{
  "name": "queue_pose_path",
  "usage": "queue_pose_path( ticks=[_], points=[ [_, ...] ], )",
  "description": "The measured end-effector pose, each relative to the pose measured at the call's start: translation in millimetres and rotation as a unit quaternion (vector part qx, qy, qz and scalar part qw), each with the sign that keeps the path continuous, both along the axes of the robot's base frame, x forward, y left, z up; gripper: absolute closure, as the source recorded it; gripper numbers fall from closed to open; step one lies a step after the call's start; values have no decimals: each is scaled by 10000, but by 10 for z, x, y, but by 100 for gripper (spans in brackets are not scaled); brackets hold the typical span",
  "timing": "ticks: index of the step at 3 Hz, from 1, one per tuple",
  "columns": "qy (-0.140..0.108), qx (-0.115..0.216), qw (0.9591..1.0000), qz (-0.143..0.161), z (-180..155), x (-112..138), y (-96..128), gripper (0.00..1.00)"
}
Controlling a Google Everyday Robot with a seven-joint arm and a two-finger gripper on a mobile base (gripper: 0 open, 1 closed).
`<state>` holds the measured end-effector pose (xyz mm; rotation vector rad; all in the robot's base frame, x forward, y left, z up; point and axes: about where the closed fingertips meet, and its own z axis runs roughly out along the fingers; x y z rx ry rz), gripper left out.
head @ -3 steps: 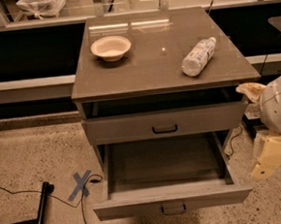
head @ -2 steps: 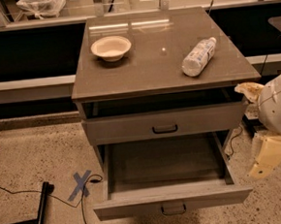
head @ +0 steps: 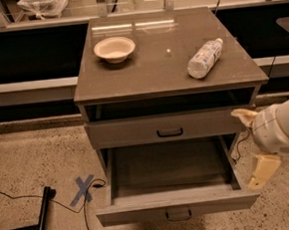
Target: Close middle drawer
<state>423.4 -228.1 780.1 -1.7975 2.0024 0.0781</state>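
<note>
- The middle drawer (head: 142,214) is standing pulled far out of the table's (head: 156,73) front, with its long shallow box lying open to the camera and its bare grey floor showing.
- Its front panel is sitting low in the view, close to the bottom edge, with the small dark loop handle (head: 178,215) hanging at its centre.
- The upper drawer (head: 131,133) is sitting nearly flush just above it, with a dark slot showing between its top edge and the tabletop.
- The pincer (head: 249,148) is hovering off the table's right side, beside the right wall of the middle drawer, with its white rounded wrist (head: 280,129) behind it.
- Its two beige fingers (head: 263,170) are standing spread well apart. The upper one is pointing at the right end of the upper drawer's front and the lower one is hanging down beside the middle drawer's right front corner.
- I cannot tell whether that lower finger is touching the corner.
- A white bowl (head: 114,48) is resting upright on the tabletop towards the back left.
- A plastic bottle (head: 205,58) is lying on its side towards the right edge.
- Speckled floor (head: 28,156) is lying open to the left of the drawer. A blue tape cross (head: 83,189) and a thin black cable (head: 87,219) are sitting near the drawer's left front corner, and a black bar (head: 42,217) is lying further left.
</note>
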Motion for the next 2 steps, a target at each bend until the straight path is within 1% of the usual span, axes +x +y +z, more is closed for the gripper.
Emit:
queue_pose_path(
  ticks=[1, 2],
  points=[
    [178, 257, 9989, 363, -879, -43, -7, 0],
    [244, 228, 9966, 749, -1504, -133, 181, 0]
  ],
)
